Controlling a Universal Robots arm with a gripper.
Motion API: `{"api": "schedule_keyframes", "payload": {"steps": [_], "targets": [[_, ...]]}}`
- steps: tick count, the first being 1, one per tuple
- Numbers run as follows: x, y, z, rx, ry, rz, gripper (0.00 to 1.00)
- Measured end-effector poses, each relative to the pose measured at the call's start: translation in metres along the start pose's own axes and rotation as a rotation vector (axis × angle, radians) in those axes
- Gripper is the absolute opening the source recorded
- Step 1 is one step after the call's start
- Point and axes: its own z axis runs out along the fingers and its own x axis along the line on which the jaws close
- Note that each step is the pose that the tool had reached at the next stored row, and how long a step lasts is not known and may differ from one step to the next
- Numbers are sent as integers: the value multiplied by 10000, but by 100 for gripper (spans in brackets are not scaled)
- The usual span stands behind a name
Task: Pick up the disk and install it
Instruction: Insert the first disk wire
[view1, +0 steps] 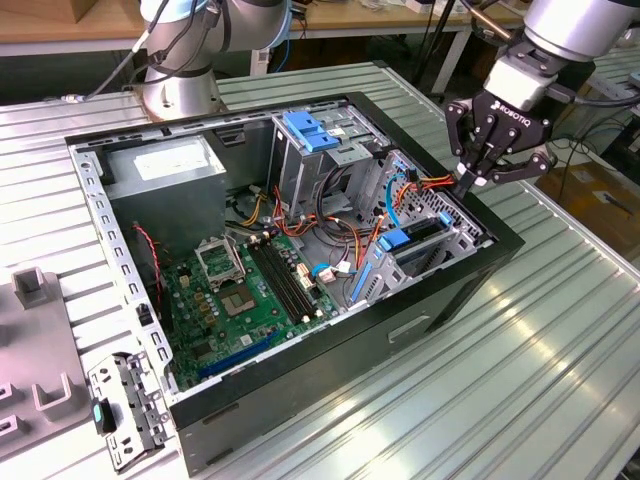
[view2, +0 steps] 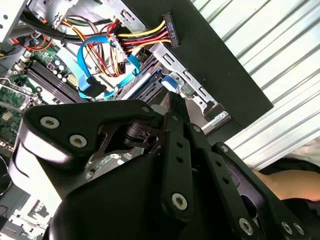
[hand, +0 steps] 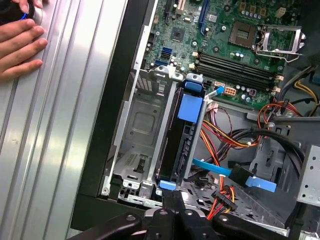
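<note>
Start at the disk (hand: 175, 147) (view1: 410, 243): standing on edge in its bay, blue rails along the flanks, a blue tab at one end. In the exterior view, at 3 o'clock of the motherboard (view1: 240, 300), near the wall of the case (view1: 440, 300).

At 1 o'clock of the disk there, find the gripper (view1: 468, 180) (hand: 173, 197): pressed together, pinching nothing, tips just beside the disk's blue end in the first wrist view. Touching or barely apart, cannot tell.

Judging by that: picked up and slotted into the bay, so most of the task looks done. Fully seated or not, cabled or not, cannot tell.

Red, yellow and blue cables (view1: 420, 185) looped at 12 o'clock of the disk. Farther out, the cage (view1: 310, 150) at 10 o'clock of the disk, and the power supply (view1: 160, 165) at 11 o'clock of the motherboard. Outside the case, a hand (hand: 17, 45) flat on the table (view1: 520, 380).

As to writing: white lettering on the gripper's body, a white sticker on the power supply, neither read off.
</note>
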Motion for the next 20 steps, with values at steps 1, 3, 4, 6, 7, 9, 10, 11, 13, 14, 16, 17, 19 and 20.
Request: {"api": "schedule_keyframes", "payload": {"steps": [1,3,4,6,7,9,10,11,13,14,16,17,19,20], "targets": [[0,0,0,-1,1,-11,11],[0,0,0,-1,2,-169,11],[0,0,0,-1,2,-331,11],[0,0,0,-3,4,-751,11],[0,0,0,-3,5,-925,11],[0,0,0,-4,8,-1266,11],[0,0,0,-5,9,-1413,11],[0,0,0,-5,10,-1653,11],[0,0,0,-7,13,-2132,11],[0,0,0,-9,21,-2474,11],[0,0,0,-11,24,-2741,11],[0,0,0,-11,24,-2746,11],[-8,-3,-1,-12,26,-2747,11],[-11,-4,0,-12,26,-2747,11]]}}
